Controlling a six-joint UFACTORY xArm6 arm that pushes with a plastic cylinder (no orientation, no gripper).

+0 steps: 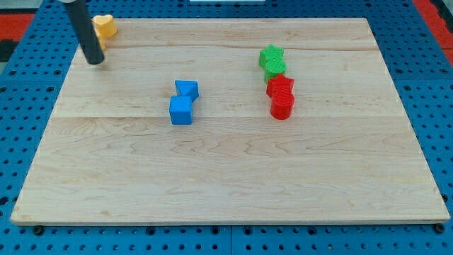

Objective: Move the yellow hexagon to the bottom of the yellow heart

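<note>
My tip (94, 61) rests on the wooden board (226, 170) near its top left corner. A yellow block (105, 25), its shape hard to make out, sits at the board's top edge, just up and right of the rod. A sliver of a second yellow piece (102, 44) shows right beside the rod, mostly hidden behind it. I cannot tell which one is the hexagon and which the heart. The tip is just below and left of both.
Two blue blocks sit left of centre, a smaller one (187, 89) above a cube (181, 110). On the right, a green star (270, 55), a green block (275, 69) and two red blocks (280, 86) (282, 106) form a column.
</note>
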